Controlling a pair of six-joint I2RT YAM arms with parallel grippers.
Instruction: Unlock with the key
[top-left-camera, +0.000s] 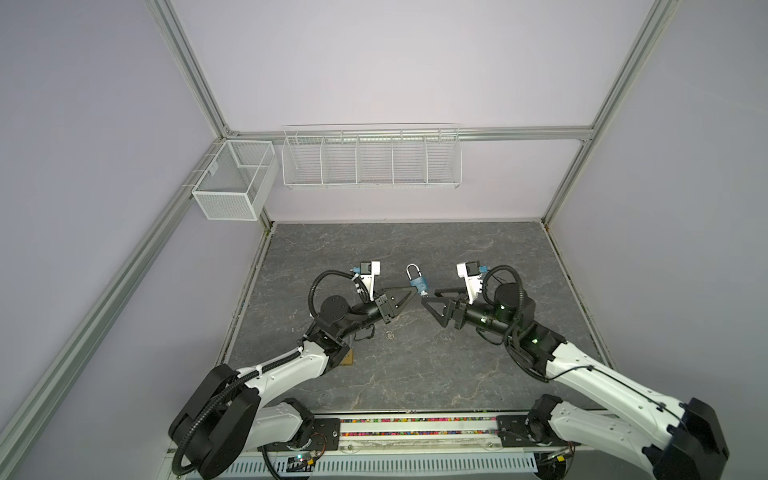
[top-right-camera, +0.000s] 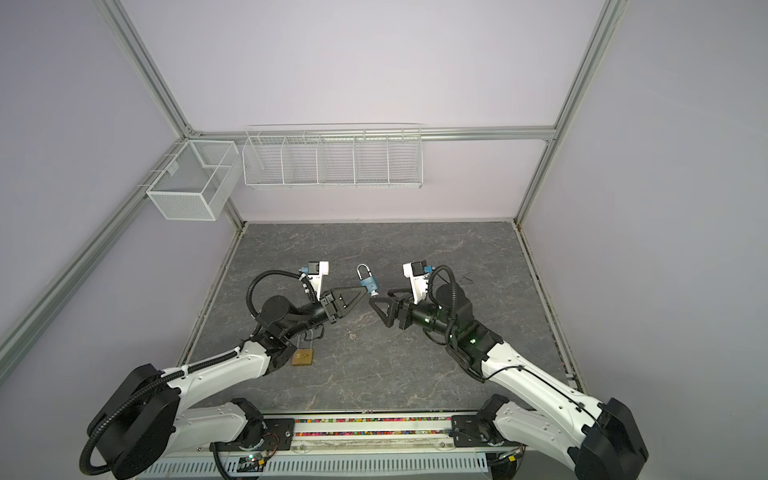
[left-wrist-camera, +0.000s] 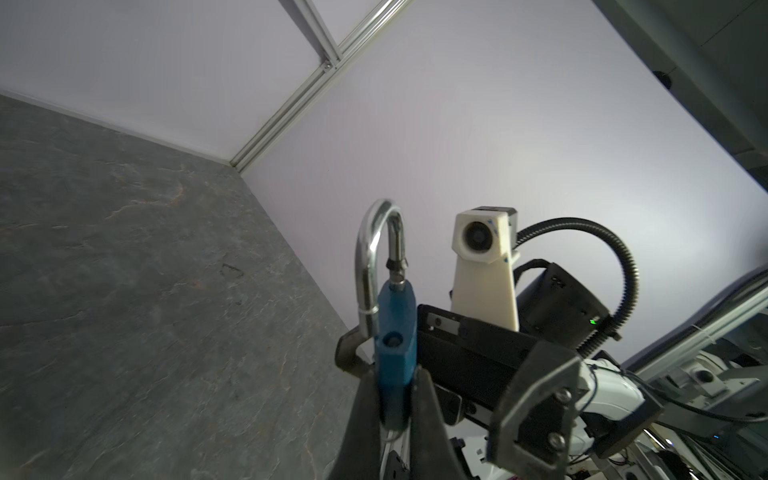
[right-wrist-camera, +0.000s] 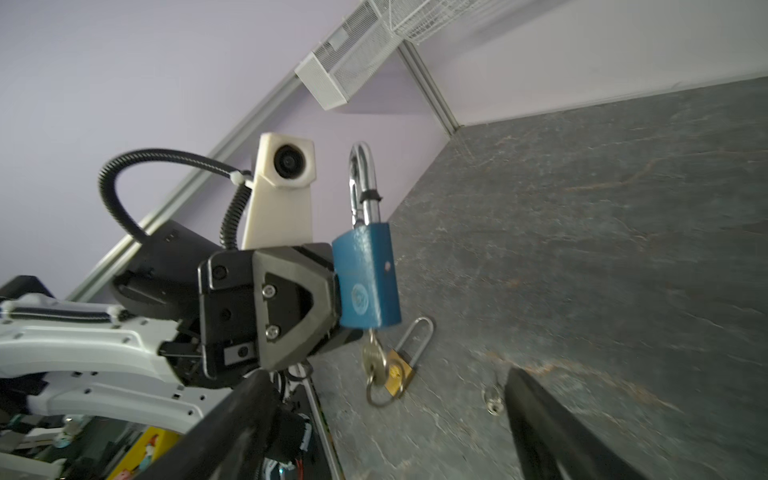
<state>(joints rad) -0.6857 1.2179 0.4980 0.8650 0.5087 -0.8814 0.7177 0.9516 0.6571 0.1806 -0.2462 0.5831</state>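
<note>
L end effector (top-left-camera: 412, 291) grips blue padlock (right-wrist-camera: 368, 274); R end effector (top-left-camera: 428, 296) agape, empty. Key (top-left-camera: 423, 293) at its 5 o'clock; L wrist view hides it.

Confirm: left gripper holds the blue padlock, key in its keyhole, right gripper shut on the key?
Not quite. The right gripper is open: the right wrist view shows its jaws wide apart, clear of the key. The rest holds: the left gripper holds the blue padlock, key in its keyhole.
</note>
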